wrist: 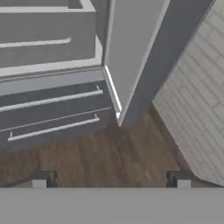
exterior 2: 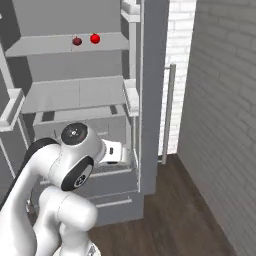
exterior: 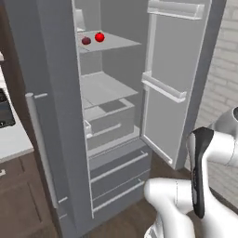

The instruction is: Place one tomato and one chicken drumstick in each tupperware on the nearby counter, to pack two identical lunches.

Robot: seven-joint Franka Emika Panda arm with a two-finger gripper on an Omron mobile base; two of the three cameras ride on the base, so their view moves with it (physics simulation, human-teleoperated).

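Tomato: one, bright red, on the upper shelf of the open fridge, sitting free toward the back. Beside it and just apart, one darker red round item; too small to tell whether it is a second tomato or something else. Same pair in the right base view: tomato, darker item. Judged stored here as cold food, awaiting collection; nothing taken out of the fridge as things lie.

Shelves: two flat ones seen, upper and middle; the middle one bare. Below them one pull-out bin, and under that two freezer drawers with bar handles, both closed.

Fridge doors: two, swung open to the left and right, presumably left open to give the arm access. Door racks: several.

Gripper: one, jaws spread wide, holding nothing, pointed down at the wooden floor in front of the drawers, well below the tomato shelf. Judged to be parked low, with a long reach up needed for the first pick.

Brick wall: to the right of the fridge.

Counter: one pale corner at the far left, over dark cabinets
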